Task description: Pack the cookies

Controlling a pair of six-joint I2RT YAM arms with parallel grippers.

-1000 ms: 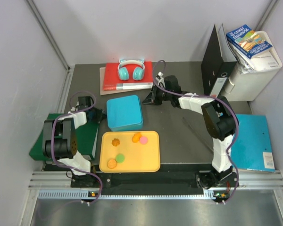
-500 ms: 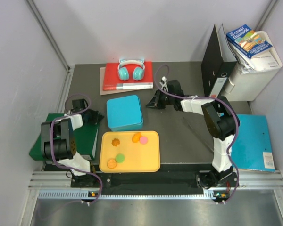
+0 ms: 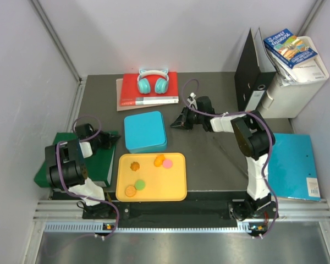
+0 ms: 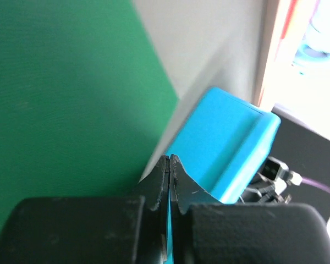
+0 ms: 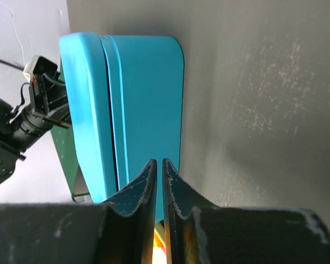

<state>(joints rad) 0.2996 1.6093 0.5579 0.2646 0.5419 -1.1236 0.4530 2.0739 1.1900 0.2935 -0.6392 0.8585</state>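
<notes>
From above: left gripper [image 3: 103,137] and right gripper [image 3: 179,121] flanking the closed blue box [image 3: 145,131], one on each side. Both clenched on nothing, probably lined up to deal with the lid before any packing. Cookies [image 3: 139,184] loose on the yellow tray [image 3: 176,190], between the two pairs of jaws and back toward the arm bases. Lying flat, faces up; round, so no long axis to speak of. None visibly packed.

Left wrist: fingers pressed tight together, empty. Box just beyond the tips and off to one side, green folder [image 4: 60,99] on the other. No cookies here.

Right wrist: closed to a hairline slit, nothing between. Box straight ahead of the tips, lid seam running in line with the fingers.
</notes>
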